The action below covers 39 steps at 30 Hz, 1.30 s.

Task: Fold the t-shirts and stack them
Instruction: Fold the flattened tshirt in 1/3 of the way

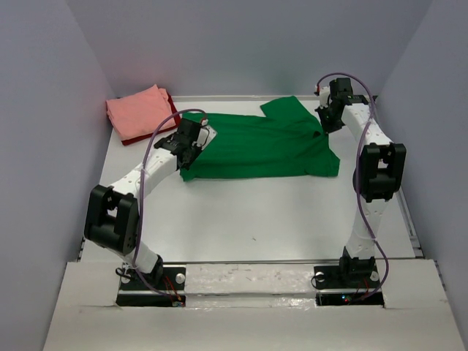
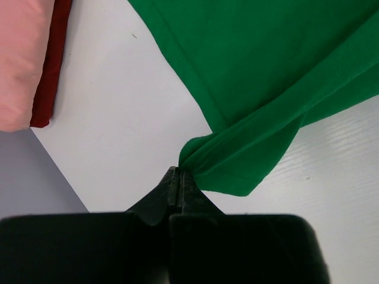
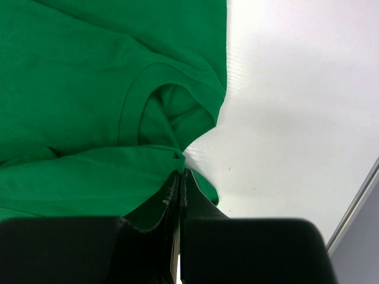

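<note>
We're on the green t-shirt [image 1: 263,146], spread sideways across the far half of the desk [image 1: 256,219], and both arms are into it. The left end effector [image 2: 177,177] has its jaws pressed fully together on a bunched tuck of cloth at the shirt's left edge, the hem end by our reading. You can see the fabric gathering to a point right at the tips. Over on the other side, the right end effector [image 3: 179,174] is clamped just as tight, nipping green cloth beside the neck opening.

Why grip there? We'd say opposite ends give the pair control of the whole length, so the shirt can be lifted or drawn taut without sagging to one side, which is what a clean fold calls for.

In the far-left corner the salmon pink t-shirt [image 1: 139,111] sits folded on top of the dark red t-shirt [image 2: 50,77], only a narrow gap from the green one. We take that pile as the stack and this as the last shirt to fold.
</note>
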Available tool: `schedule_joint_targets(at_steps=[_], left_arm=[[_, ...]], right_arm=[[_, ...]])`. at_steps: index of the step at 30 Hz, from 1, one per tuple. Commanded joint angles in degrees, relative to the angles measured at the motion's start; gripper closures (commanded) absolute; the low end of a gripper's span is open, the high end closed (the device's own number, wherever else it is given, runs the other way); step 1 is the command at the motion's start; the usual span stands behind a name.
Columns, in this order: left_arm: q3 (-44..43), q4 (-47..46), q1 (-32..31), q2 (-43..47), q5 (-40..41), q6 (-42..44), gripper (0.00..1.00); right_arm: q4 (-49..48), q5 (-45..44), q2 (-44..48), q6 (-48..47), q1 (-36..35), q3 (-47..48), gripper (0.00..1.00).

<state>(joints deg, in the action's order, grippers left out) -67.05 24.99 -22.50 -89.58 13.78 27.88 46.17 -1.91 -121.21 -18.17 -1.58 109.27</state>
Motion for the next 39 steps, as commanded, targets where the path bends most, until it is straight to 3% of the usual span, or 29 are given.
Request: schedule_joint_targets(at_steps=[1,39], left_arm=[[-2.91,-1.09,0.88,-0.33,2.47,-0.63,1.0],[-7.49,-3.72,1.15,-11.75,4.94,-0.72,1.0]], right_arm=[[-2.23,-1.6,1.33,-0.11,0.0,1.2,1.0],[-1.96,-1.43,-6.06,-1.69,0.0,7.53,1.0]])
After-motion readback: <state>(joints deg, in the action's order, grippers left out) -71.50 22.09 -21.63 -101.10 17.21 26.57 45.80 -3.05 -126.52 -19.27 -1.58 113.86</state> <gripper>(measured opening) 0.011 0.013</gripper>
